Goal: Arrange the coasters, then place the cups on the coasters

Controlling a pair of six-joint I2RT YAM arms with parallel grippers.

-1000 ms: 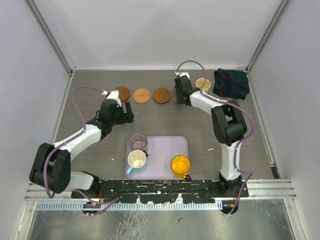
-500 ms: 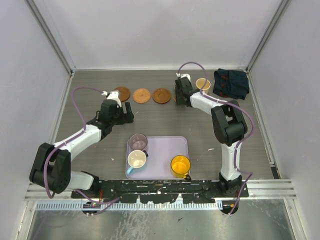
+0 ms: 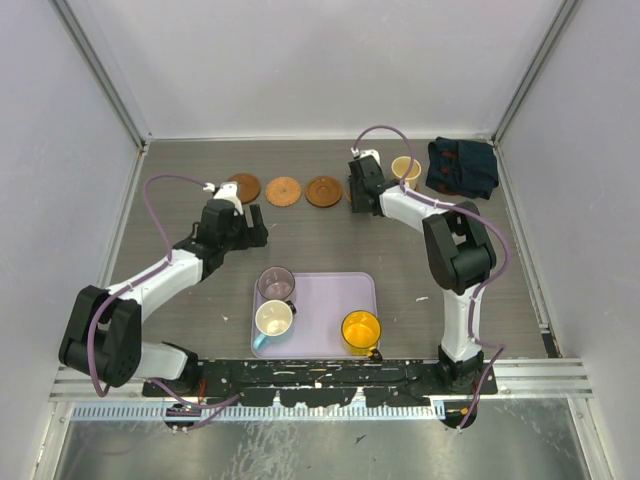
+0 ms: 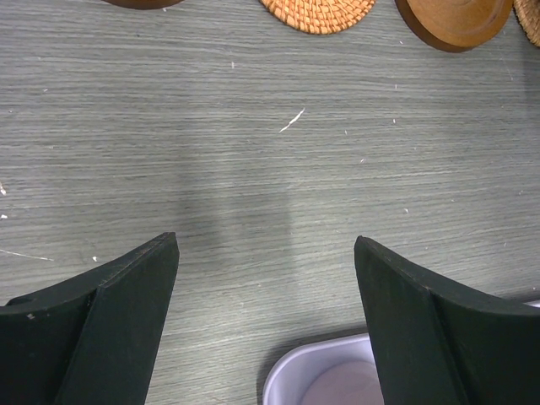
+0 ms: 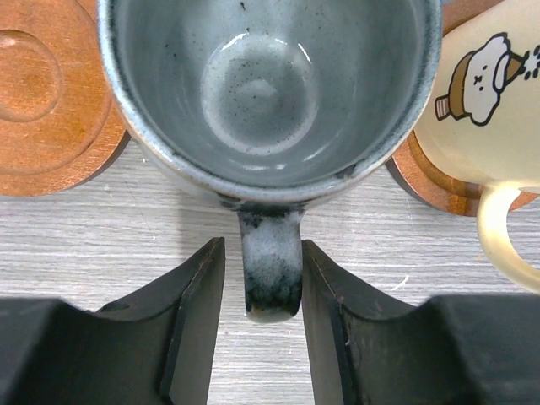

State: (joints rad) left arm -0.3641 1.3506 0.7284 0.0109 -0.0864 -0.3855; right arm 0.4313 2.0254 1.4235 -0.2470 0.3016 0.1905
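A grey-teal cup stands upright at the back of the table, its handle pointing at my right gripper. The jaws stand open on either side of the handle, with a thin gap on the left. A cream cup with a dog picture sits on a brown coaster just to the right. Another coaster lies to the left. Three coasters form a row. My left gripper hangs open over bare table near the tray corner.
A lavender tray near the front holds a purple cup, a cream-and-blue cup and a yellow cup. A dark blue cloth lies at the back right. Grey walls enclose the table.
My right gripper's jaws have parted from the grey-teal cup's handle. The left arm has not moved.
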